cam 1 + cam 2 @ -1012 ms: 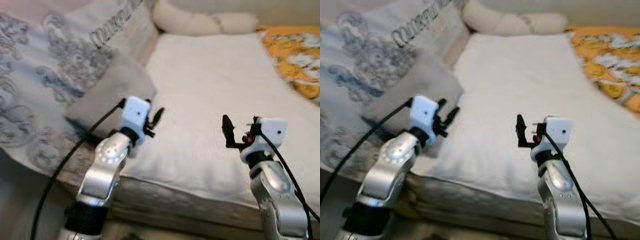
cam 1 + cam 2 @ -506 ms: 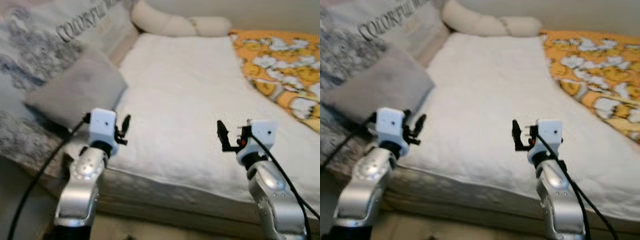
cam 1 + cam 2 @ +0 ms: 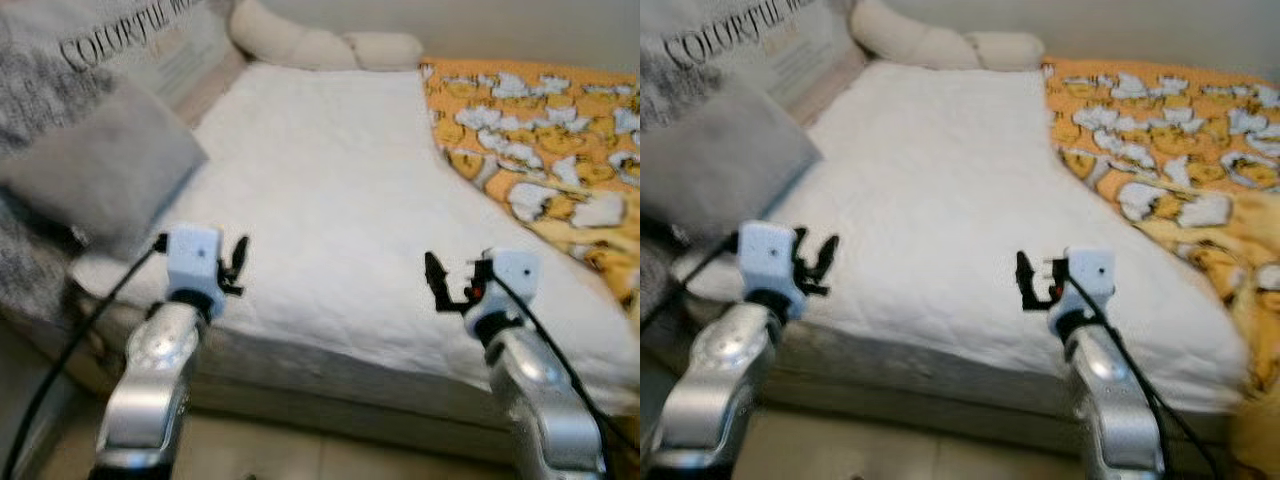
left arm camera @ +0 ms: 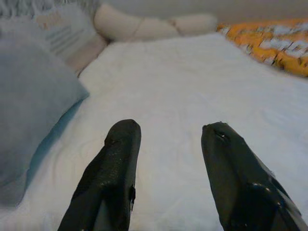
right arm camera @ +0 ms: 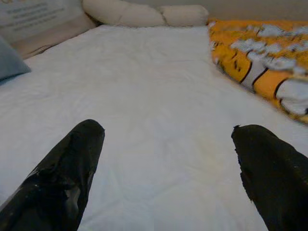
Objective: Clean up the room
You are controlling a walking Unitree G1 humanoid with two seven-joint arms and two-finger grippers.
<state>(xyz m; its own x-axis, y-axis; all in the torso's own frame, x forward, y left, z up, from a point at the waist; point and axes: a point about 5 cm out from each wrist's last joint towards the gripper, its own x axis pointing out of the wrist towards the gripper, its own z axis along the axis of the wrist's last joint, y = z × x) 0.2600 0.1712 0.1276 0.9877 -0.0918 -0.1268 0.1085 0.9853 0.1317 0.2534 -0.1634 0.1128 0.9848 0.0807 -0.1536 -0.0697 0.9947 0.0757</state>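
- Right now the robot stands at the foot edge of a bed (image 3: 330, 190) covered with a white quilted sheet (image 3: 940, 200), both arms raised in front of it.
- Along the robot's right side of the bed lies an orange blanket (image 3: 540, 140) printed with white shapes; it is rumpled and its inner edge rests on the white sheet.
- At the head of the bed, against the wall, a long cream bolster (image 3: 320, 45) runs across, touching the far edge of the sheet.
- On the robot's left, a grey cushion (image 3: 100, 170) leans tilted over the side of the sheet, and behind it stands a pale pillow with dark lettering (image 3: 740, 45); the print is too blurred to read in full.
- The left gripper (image 3: 236, 264) hovers over the near left corner of the bed, just beside the grey cushion. In the left wrist view its jaws stand moderately apart, with nothing between the fingers (image 4: 115, 163) but white sheet beyond.
- The right gripper (image 3: 436, 284) hovers over the near edge of the bed, towards the orange blanket but apart from it. In the right wrist view its jaws are spread wide and empty, one finger (image 5: 72, 168) at either side with the sheet between.
- Black cables (image 3: 70, 350) trail from each wrist down along the silver arms.
- Pale floor (image 3: 870, 450) shows below the mattress edge.
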